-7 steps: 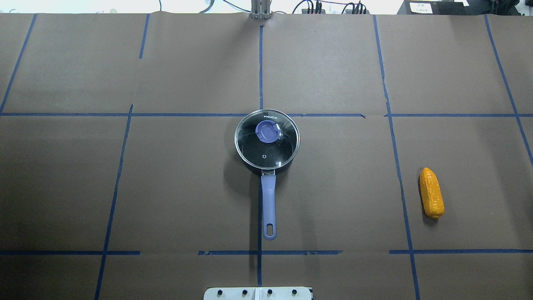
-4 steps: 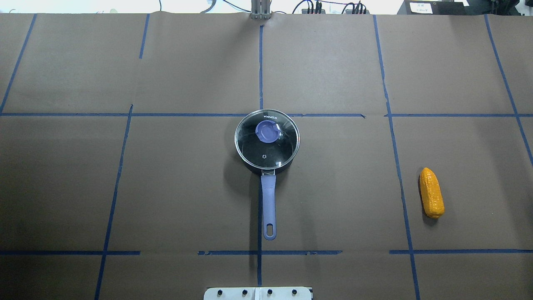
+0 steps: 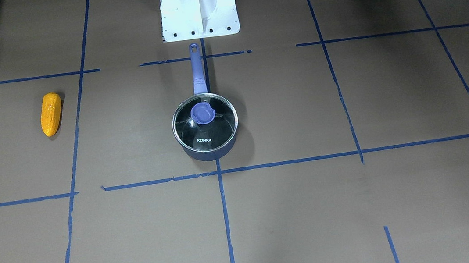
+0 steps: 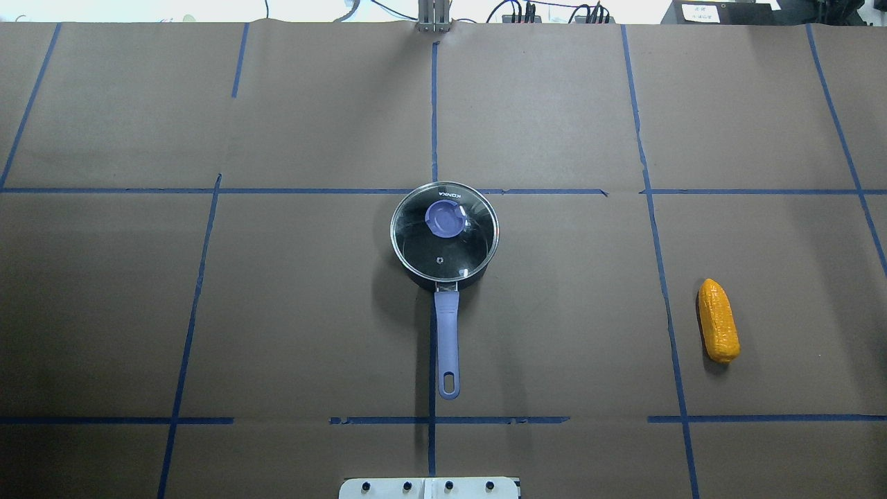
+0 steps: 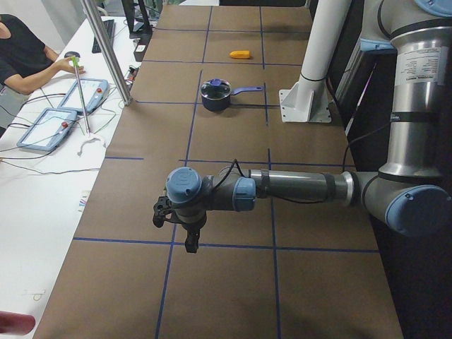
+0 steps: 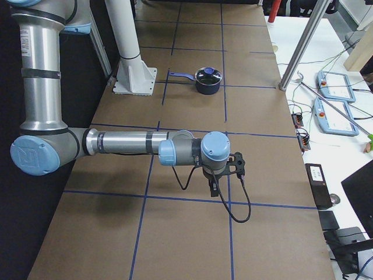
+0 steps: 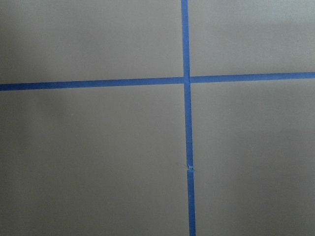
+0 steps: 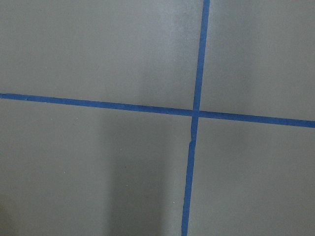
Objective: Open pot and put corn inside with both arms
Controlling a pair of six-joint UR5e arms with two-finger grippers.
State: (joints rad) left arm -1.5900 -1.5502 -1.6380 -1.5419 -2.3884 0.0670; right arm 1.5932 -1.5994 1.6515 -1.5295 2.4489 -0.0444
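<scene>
The pot [image 4: 416, 276] stands at the table's middle with its glass lid [image 4: 443, 239] on and the blue knob [image 4: 444, 220] on top. Its handle [image 4: 448, 339] points toward the robot base. It also shows in the front view [image 3: 208, 153]. The corn [image 4: 718, 330] lies alone at the right, and at the left in the front view [image 3: 51, 114]. My left gripper [image 5: 189, 236] hangs over bare paper far from the pot, seen only in the exterior left view. My right gripper [image 6: 214, 186] shows only in the exterior right view. I cannot tell whether either is open or shut.
Brown paper with blue tape lines covers the table [image 4: 277, 312]. The white robot base plate [image 4: 429, 487] sits at the near edge. An operator [image 5: 21, 49], control pendants [image 5: 78, 95] and a metal post [image 5: 106, 49] are beyond the far edge. Both wrist views show only paper and tape.
</scene>
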